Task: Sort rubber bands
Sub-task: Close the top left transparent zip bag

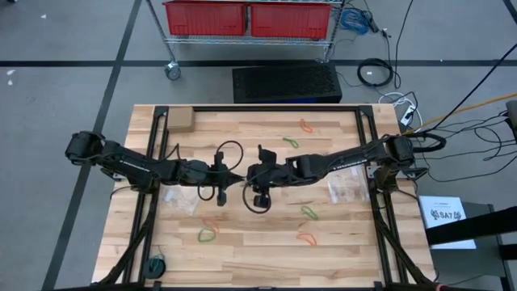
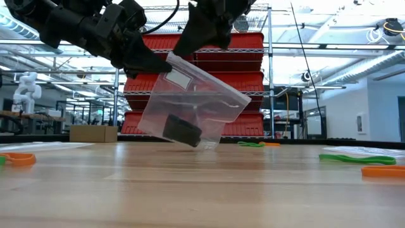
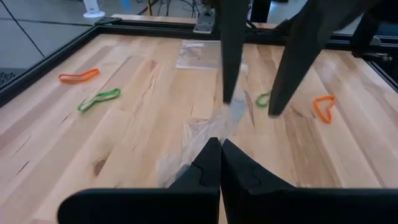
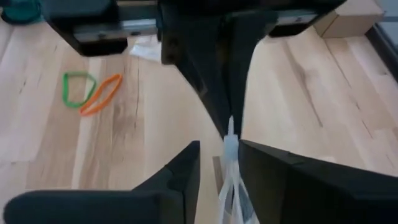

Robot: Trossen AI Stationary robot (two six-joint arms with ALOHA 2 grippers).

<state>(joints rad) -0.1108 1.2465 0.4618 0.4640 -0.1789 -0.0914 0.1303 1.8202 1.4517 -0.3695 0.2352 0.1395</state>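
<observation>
My left gripper (image 1: 229, 178) is hanging over the middle of the table (image 1: 242, 259). Its fingers (image 3: 208, 165) are squeezed tight on one edge of a clear bag (image 2: 190, 104). The bag is hanging in the air, tilted, with its low corner just above the wood. Something small and dark (image 2: 182, 130) is sitting at the bottom of the bag. It may be black bands, but I cannot tell for sure.

My right gripper (image 1: 252, 176) is right beside the left one, at the same bag's top edge. Its fingers (image 4: 180, 174) are standing a little apart, with the thin bag edge running up between them. I cannot tell if they are pinching it or just around it.

The loose bands are lying flat on the table. On the left side, an orange band (image 1: 210, 221) and a green band (image 1: 208, 236) are lying near each other, in front of my left arm. On the right side, a green band (image 1: 309, 212) and an orange band (image 1: 305, 238) are lying in front of my right arm. Farther back, another green band (image 1: 291, 141) and another orange band (image 1: 306, 126) are lying near the far edge.

Two more clear bags are lying flat, one (image 1: 179, 199) under my left arm and one (image 1: 347, 187) under my right arm.
</observation>
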